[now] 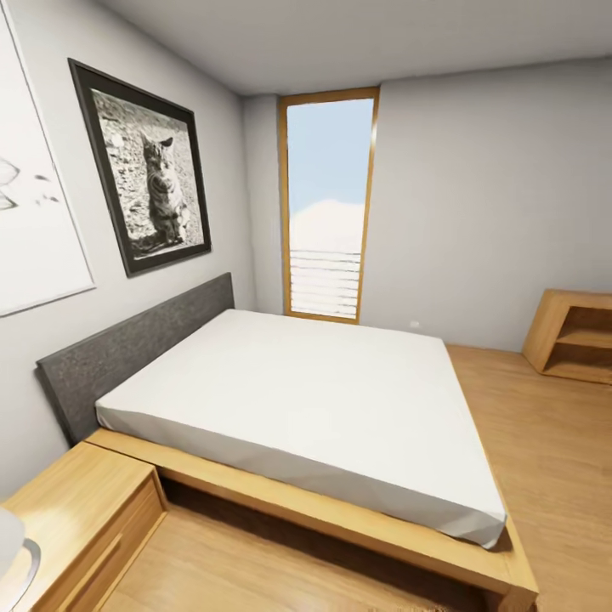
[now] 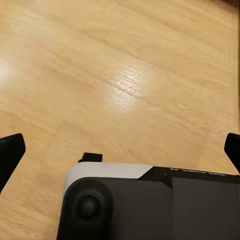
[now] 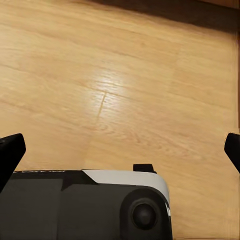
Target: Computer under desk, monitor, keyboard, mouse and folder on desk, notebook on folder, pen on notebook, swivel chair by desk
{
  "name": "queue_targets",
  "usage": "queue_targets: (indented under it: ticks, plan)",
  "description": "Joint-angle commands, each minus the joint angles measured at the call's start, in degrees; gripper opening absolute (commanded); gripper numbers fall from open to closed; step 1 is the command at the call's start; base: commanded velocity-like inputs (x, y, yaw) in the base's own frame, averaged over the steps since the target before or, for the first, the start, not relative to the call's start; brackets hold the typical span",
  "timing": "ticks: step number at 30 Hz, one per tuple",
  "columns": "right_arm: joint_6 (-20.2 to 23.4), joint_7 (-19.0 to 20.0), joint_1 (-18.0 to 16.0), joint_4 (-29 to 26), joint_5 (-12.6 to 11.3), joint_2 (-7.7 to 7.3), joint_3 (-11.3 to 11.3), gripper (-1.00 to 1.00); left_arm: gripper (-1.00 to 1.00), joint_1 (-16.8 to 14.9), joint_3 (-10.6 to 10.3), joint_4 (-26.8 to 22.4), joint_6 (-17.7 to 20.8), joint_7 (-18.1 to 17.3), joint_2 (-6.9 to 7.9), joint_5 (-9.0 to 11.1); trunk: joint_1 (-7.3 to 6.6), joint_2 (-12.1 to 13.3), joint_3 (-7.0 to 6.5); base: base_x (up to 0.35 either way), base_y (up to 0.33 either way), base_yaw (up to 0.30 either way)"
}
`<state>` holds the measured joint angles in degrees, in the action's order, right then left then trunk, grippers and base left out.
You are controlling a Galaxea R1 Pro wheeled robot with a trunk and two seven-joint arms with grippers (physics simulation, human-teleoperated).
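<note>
Desk, computer, monitor and the other workspace things lie somewhere beyond what the cameras take in; the head view faces a bed (image 1: 314, 399) with a white mattress on a light wooden frame and a grey upholstered headboard (image 1: 127, 348). On the wall above the headboard hangs a black-framed picture of a cat (image 1: 149, 166), with a pale canvas (image 1: 34, 195) beside it at the view's left edge. A tall narrow window (image 1: 327, 204) with a wooden frame stands in the far corner. A wooden nightstand (image 1: 81, 518) sits just beside the bed's near corner, and an open wooden shelf unit (image 1: 574, 336) stands by the far wall at the right. The left gripper (image 2: 120, 150) hangs over bare wooden floor (image 2: 125, 75), its fingers (image 2: 10, 152) wide apart with nothing between them. The right gripper (image 3: 120, 150) hangs likewise over the floor, fingers (image 3: 10, 150) spread and empty.
</note>
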<state>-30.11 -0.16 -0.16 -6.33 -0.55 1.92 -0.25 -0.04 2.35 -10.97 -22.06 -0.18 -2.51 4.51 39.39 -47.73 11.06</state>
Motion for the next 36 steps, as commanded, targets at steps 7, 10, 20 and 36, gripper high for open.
queue_targets:
  ticks: [7,10,20,36]
  plan:
    - [-0.1,0.0,0.0,0.0,-0.1,0.01,0.0,1.00,1.00,0.0,0.2,0.0,-1.4,0.0,0.04,0.2,0.01,-0.1,0.15,0.000,0.000,-0.269]
    - [-0.1,0.0,0.0,0.0,0.0,0.05,0.0,1.00,1.00,0.0,0.2,0.3,-2.1,0.0,0.05,0.2,0.01,-0.1,0.24,0.000,0.000,-0.260]
    - [-0.1,0.0,0.0,0.0,0.0,0.02,0.1,1.00,1.00,0.0,0.2,1.1,-2.6,-0.1,0.00,0.2,0.01,-0.1,0.33,0.000,0.000,-0.075]
    - [-1.9,0.0,0.0,0.0,-0.1,-0.14,-0.1,1.00,1.00,0.0,0.2,1.2,-2.6,-0.1,-0.03,0.2,0.01,-0.1,0.33,0.000,0.000,-0.229]
